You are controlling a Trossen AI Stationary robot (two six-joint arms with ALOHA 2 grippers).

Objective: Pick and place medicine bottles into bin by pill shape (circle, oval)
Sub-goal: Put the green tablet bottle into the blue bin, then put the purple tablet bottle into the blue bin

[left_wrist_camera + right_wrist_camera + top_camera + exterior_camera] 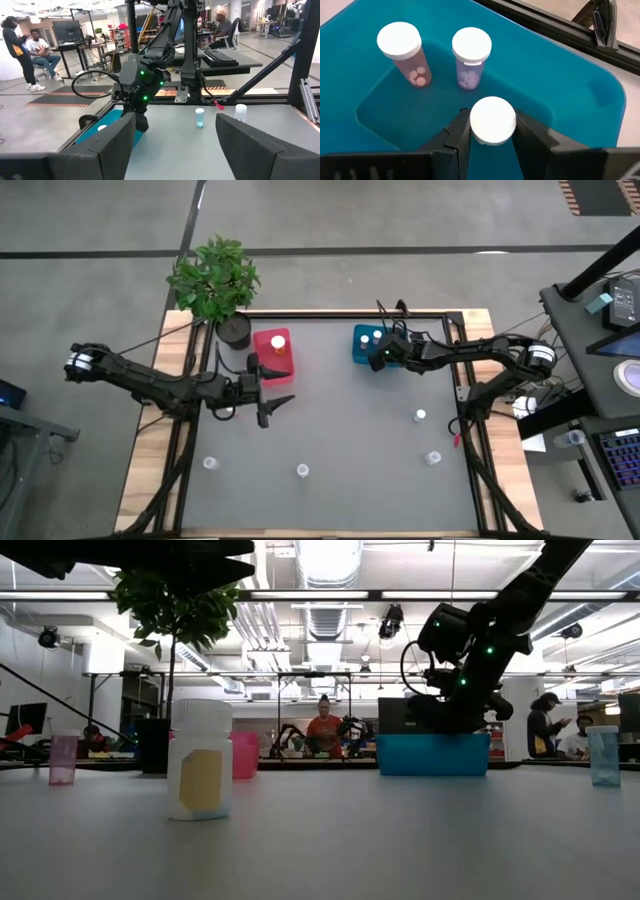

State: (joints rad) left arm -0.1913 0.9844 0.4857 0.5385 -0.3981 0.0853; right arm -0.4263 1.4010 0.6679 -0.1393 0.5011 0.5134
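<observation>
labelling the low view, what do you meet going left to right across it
pink bottle → plant pot → white-capped bottle → pink bin → teal bin with the right end effector above it → blue bottle

A robotics lab in an open industrial hall: exposed ducts (325, 570) and strip lights (330, 595) overhead, a polished concrete floor (330, 215), desks with monitors (67, 30) and keyboards (217, 56), seated people (37, 50) at workstations, and further robot arms (290, 735) in the background.
</observation>
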